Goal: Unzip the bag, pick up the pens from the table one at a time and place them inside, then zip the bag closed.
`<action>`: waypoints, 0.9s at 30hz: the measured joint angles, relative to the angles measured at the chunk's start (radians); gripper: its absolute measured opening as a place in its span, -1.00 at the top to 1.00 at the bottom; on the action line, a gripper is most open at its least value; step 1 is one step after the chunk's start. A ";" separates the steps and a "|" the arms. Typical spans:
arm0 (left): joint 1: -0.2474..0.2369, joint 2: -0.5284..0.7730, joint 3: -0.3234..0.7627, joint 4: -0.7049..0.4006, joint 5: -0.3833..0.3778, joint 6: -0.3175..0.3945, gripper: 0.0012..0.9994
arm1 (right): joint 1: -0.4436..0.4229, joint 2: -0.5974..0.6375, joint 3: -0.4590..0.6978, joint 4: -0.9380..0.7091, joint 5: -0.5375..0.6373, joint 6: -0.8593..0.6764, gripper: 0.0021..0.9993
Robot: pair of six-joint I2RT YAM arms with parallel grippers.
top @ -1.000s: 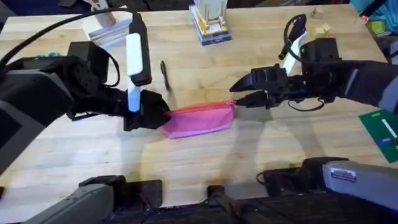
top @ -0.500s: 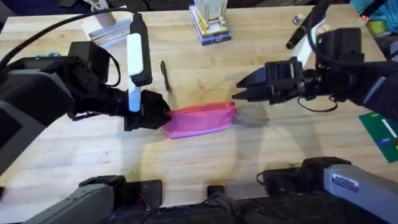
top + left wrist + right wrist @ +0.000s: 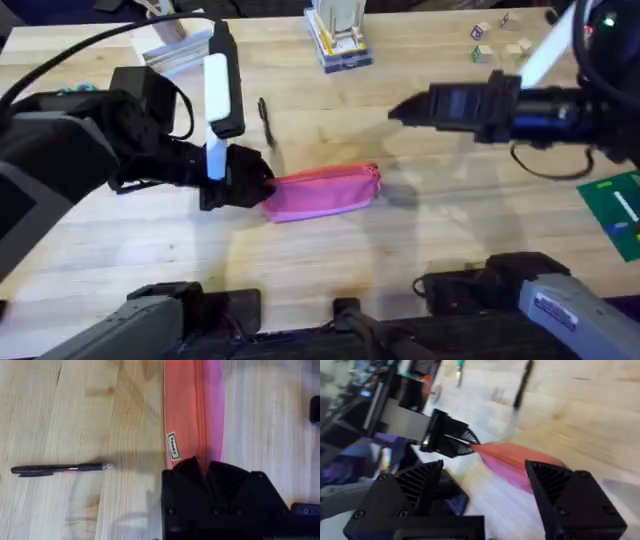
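The pink bag [image 3: 325, 192] lies on the table [image 3: 330, 250] with its reddish zipper strip [image 3: 187, 405] facing up. My left gripper [image 3: 255, 185] is shut on the bag's left end, its black fingers [image 3: 192, 467] pinched together over the fabric. That same grip on the bag [image 3: 515, 460] is visible from the right wrist view. My right gripper [image 3: 400, 110] hangs open above the table, behind and to the right of the bag, with nothing between its fingers [image 3: 415, 485]. One thin black pen [image 3: 265, 120] lies behind the bag's left half, also seen as the pen [image 3: 60, 468].
A stack of boxes [image 3: 340, 40] stands at the back centre and a white object [image 3: 170, 45] at the back left. Small blocks [image 3: 495, 30] lie at the back right. A green board [image 3: 615, 210] sits near the right edge.
My right gripper has risen and drawn back to the right, away from the bag's right end. The left gripper, the bag and the pen have not moved.
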 joint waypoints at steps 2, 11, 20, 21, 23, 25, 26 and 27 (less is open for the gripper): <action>0.000 0.000 0.000 0.000 0.000 0.000 0.92 | 0.002 -0.050 0.000 -0.067 0.071 -0.021 -0.99; 0.000 0.000 0.000 0.001 0.000 0.000 0.92 | 0.003 -0.296 0.000 -0.352 0.236 -0.118 -1.00; 0.000 0.000 0.000 0.001 0.000 0.000 0.92 | 0.007 -0.338 0.000 -0.443 0.310 -0.262 -1.00; 0.000 0.000 0.000 0.001 0.000 0.000 0.92 | 0.007 -0.338 0.000 -0.443 0.325 -0.268 -1.00; 0.000 0.000 0.000 0.001 0.000 0.000 0.92 | 0.008 -0.338 0.000 -0.444 0.344 -0.276 -1.00; 0.000 0.000 0.000 0.001 0.000 0.000 0.92 | 0.014 -0.338 0.000 -0.443 0.357 -0.283 -1.00; 0.000 0.000 0.000 0.001 0.000 0.000 0.92 | 0.021 -0.338 0.000 -0.443 0.359 -0.284 -1.00; 0.000 0.000 0.000 0.002 0.000 0.000 0.92 | 0.028 -0.338 0.000 -0.444 0.362 -0.283 -1.00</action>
